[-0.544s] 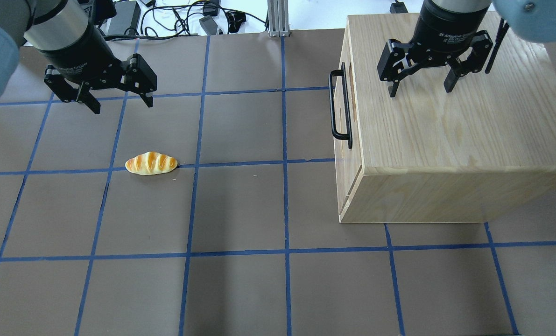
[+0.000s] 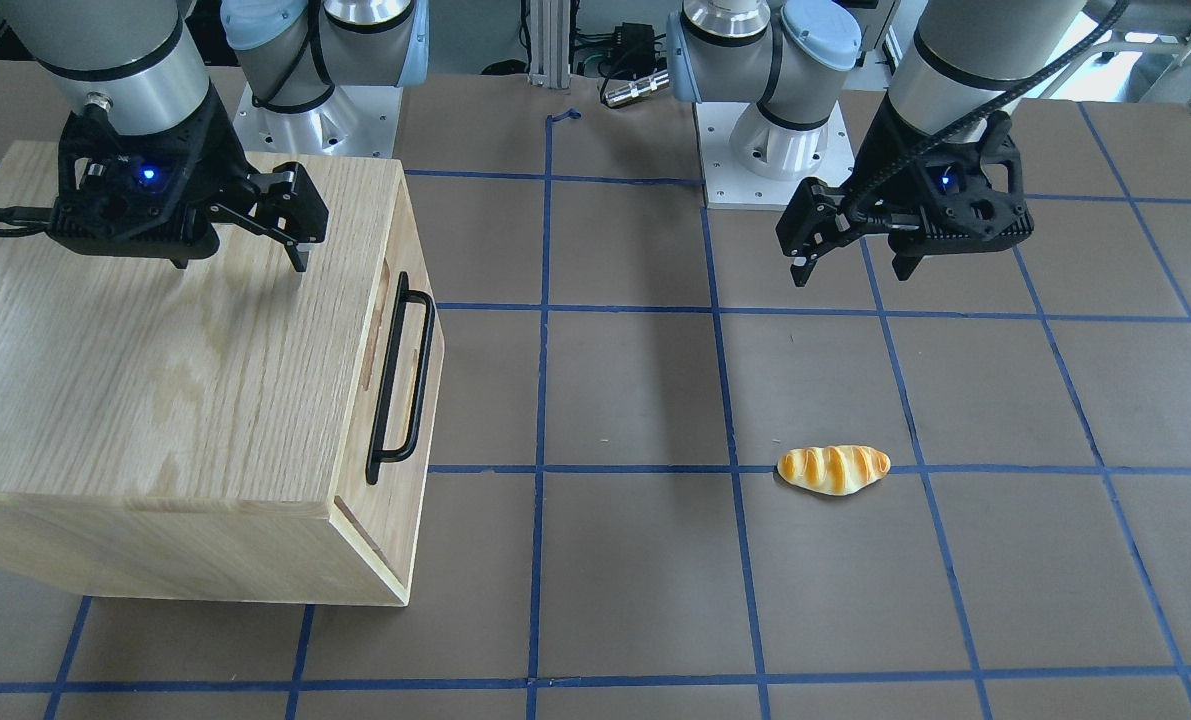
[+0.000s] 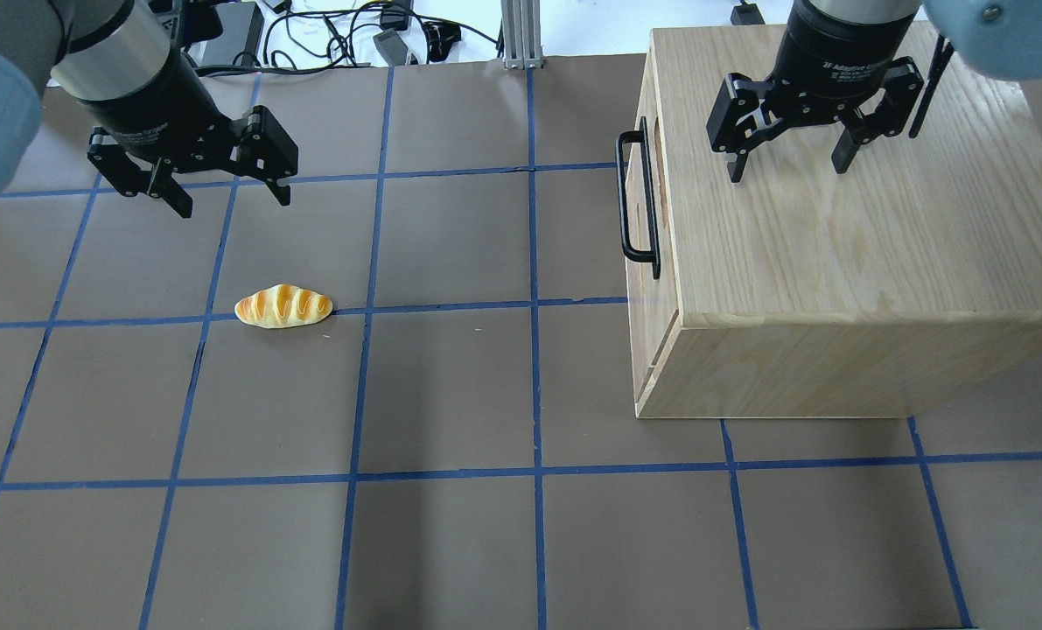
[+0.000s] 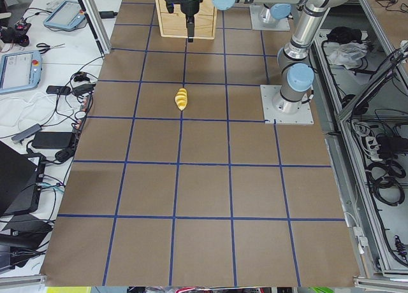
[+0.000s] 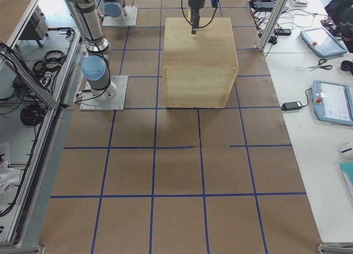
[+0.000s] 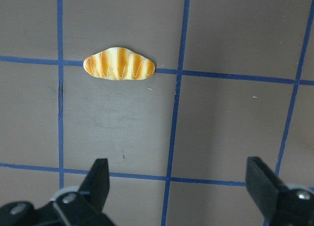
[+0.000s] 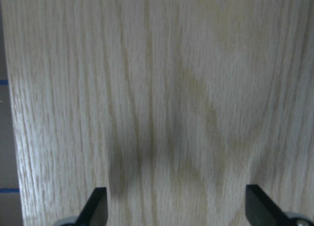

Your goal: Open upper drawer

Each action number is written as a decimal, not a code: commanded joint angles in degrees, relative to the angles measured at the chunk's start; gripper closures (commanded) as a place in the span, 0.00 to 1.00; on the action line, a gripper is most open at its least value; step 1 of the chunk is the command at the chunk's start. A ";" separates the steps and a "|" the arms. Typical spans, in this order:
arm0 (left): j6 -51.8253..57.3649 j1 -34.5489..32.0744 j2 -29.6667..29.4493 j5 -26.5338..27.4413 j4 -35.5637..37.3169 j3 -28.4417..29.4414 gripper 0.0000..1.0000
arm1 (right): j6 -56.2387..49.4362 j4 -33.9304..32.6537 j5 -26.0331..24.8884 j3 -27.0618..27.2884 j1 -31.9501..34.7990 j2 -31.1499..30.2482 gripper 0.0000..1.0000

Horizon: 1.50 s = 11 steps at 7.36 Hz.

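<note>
Approaching the drawer, nothing gripped yet

Looks like the very first step: getting to the handle [image 3: 621,201]. Shows the upper drawer [image 2: 407,360] shut flush in the oak cabinet [image 3: 835,262], at the top of the face turned toward the middle of the counter [image 3: 451,394]. Places the right pincer [image 3: 787,166] above the cabinet's top, jaws spread wide, gripping nothing, set back from the handle. Places the left pincer [image 3: 234,203] over the counter, equally wide and unladen, near a bread roll [image 3: 283,306] and well apart from the cabinet. Calls next, probably, for lowering one pincer in front of that face, straddling the bar, closing, then pulling straight outward. Hides whatever lies inside the drawer while shut.
</note>
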 commanded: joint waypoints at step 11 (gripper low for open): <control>-0.27 -0.80 -1.56 -2.62 0.37 -0.55 0.00 | 0.05 0.00 0.00 -0.03 0.00 0.00 0.00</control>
